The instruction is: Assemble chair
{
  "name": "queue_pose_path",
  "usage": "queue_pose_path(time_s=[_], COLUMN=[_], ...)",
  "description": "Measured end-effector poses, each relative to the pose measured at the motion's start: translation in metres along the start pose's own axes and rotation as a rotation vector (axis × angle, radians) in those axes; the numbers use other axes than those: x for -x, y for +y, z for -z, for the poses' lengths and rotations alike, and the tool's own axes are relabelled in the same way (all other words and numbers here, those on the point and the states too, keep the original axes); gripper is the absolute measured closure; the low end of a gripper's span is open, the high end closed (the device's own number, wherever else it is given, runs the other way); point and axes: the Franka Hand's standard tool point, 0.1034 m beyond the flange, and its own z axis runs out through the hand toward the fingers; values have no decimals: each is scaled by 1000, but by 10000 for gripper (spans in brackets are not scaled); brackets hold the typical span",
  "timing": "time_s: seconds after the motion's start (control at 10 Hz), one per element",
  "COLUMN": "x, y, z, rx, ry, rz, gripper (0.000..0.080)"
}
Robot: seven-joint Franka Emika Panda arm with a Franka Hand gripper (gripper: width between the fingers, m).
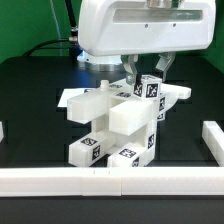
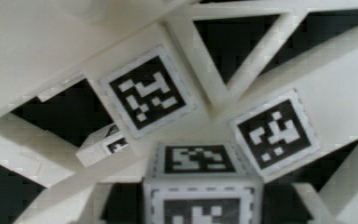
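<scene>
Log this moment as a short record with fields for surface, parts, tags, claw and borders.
surface: black table
parts: white chair parts stacked in one cluster mid-table
tags: black-and-white squares on several parts, including the tagged block at the cluster's top
claw: the claw hangs at the tagged block, a finger on either side; whether it grips is unclear
borders: white rails along the table's edges

We cannot tell whether the pincer (image 1: 146, 76) grips the tagged bar (image 1: 150, 92) between its fingers; their tips are too small to make out. Above the pincer, the arm (image 1: 140, 30) runs off the exterior view's upper edge.
</scene>
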Motion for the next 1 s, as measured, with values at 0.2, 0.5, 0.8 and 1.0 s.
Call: queue_pose_path(time_s=[0.2,0.5,0.8,1.0], x=[0,0,0,0], y=[0,-1,0,1], z=[0,0,0,0], rx=[-4,-9,-27,-30], ry=[0,-1,2,1], rz=[-46,-367,-631,-728], gripper=[514,514,512,512])
